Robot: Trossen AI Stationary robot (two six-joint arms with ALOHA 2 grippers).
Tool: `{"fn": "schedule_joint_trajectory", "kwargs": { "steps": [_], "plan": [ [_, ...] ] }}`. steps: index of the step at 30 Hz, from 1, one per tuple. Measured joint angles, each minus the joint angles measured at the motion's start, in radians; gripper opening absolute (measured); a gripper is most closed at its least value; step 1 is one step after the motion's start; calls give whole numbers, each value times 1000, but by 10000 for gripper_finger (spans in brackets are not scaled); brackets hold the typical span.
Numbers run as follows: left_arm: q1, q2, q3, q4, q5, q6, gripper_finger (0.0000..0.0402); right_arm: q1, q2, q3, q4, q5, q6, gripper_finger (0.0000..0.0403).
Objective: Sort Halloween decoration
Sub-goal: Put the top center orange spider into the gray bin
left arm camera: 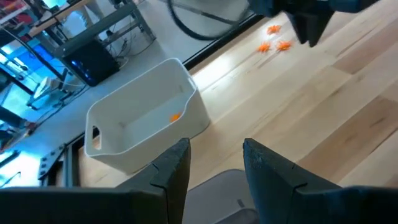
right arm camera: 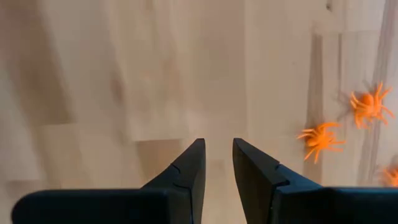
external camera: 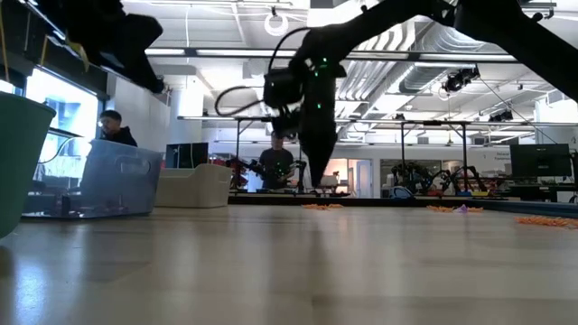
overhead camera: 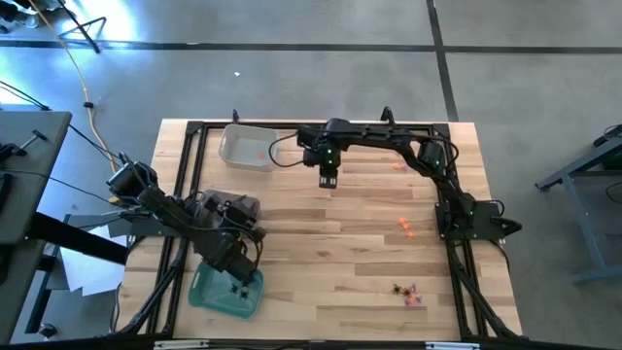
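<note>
The Halloween decoration lies scattered on the wooden table: orange spiders (right arm camera: pixel 320 140) (overhead camera: pixel 406 228) at the right and a mixed cluster (overhead camera: pixel 406 292) near the front right. One orange piece (left arm camera: pixel 176 116) lies inside the white tray (overhead camera: pixel 245 146) at the far left. Black spiders (overhead camera: pixel 243 287) lie in the green tray (overhead camera: pixel 209 292). My right gripper (right arm camera: pixel 217 144) (overhead camera: pixel 328 177) points down above bare wood, left of the orange spiders, narrowly open and empty. My left gripper (left arm camera: pixel 216 146) stands open and empty over a greyish tray (overhead camera: pixel 243 207), facing the white tray.
A black frame (overhead camera: pixel 194 126) runs along the table's edges. In the low view the green tray (external camera: pixel 18 162), the greyish clear tray (external camera: pixel 117 185) and the white tray (external camera: pixel 194 185) stand at the left. People (external camera: pixel 113 126) are in the room behind the table. Bare wood (overhead camera: pixel 330 262) spans the middle.
</note>
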State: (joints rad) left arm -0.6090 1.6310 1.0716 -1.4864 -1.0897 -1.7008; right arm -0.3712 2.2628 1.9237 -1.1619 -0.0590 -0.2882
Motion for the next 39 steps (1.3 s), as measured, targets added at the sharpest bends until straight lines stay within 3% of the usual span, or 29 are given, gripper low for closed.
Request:
{"fn": "schedule_joint_trajectory", "kwargs": {
  "steps": [9,20,26,32,39],
  "plan": [
    [0,0,-9,-1,-1,1,135,-42,1,-95,122,120,-43,75],
    [7,0,-9,-2,4,1,135,-131,1,-97,196,113,-38,75],
    [7,0,-9,-1,5,1,135,-160,-5,-184,232,75,-27,76],
    [7,0,-9,-1,6,2,135,-157,-9,-240,290,55,-1,91],
    [7,0,-9,-1,6,2,136,-153,-2,-193,250,80,-8,115]
  ]
}}
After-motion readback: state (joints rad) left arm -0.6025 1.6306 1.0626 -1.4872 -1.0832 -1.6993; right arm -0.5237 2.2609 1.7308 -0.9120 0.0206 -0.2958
